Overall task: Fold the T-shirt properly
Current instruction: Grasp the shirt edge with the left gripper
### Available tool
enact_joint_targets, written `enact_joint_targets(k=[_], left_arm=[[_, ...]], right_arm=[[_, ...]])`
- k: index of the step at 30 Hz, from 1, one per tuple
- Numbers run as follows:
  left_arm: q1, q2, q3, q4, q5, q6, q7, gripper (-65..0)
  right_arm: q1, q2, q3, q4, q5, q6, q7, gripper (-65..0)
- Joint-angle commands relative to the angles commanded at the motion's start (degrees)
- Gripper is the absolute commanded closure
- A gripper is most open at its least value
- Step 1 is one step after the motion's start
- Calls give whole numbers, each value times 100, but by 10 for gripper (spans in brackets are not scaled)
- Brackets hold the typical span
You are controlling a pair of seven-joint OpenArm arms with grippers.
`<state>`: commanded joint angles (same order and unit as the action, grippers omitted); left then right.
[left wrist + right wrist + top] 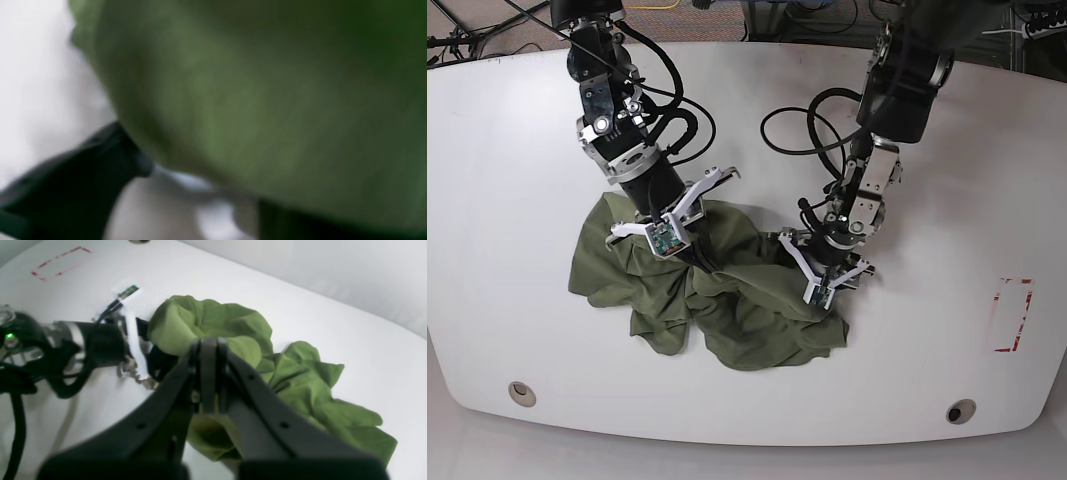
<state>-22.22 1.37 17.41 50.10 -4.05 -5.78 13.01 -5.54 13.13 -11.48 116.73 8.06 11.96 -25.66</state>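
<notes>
The olive-green T-shirt [747, 320] lies crumpled in a heap at the middle of the white table [927, 380]. My right gripper [689, 258] reaches into its upper left part. In the right wrist view that gripper [208, 343] is shut on a raised fold of the T-shirt [300, 373]. My left gripper [815, 285] sits at the heap's right edge, and in the right wrist view it [151, 343] has cloth bulging around it. Blurred green T-shirt [253, 100] fills the left wrist view, leaving only one black finger [83, 176] showing.
A red taped rectangle [1010, 315] marks the table's right side. Two round holes [520, 392] [960, 411] sit near the front edge. Black cables loop from both arms over the table's far half.
</notes>
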Motion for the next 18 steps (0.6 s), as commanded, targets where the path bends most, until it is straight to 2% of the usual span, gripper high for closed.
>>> enact_joint_targets(k=[1, 3, 4, 9, 18], left_arm=[[-28, 10, 9, -41, -9, -6, 33, -239], [-40, 25, 131, -166, -5, -44, 253, -30], [-49, 21, 147, -186, -14, -50, 280, -7], [-68, -5, 260, -240, -55, -83, 367, 0], [-29, -59, 247, 14, -74, -116, 408, 0]], right_arm=[[-2, -1, 0, 21, -1, -4, -66, 0], [20, -1, 8, 42, -37, 0, -218, 0], [23, 2, 12, 45, -36, -3, -251, 0], [29, 10, 12, 28, -31, 3, -292, 0], [24, 27, 28, -110, -40, 20, -30, 0]])
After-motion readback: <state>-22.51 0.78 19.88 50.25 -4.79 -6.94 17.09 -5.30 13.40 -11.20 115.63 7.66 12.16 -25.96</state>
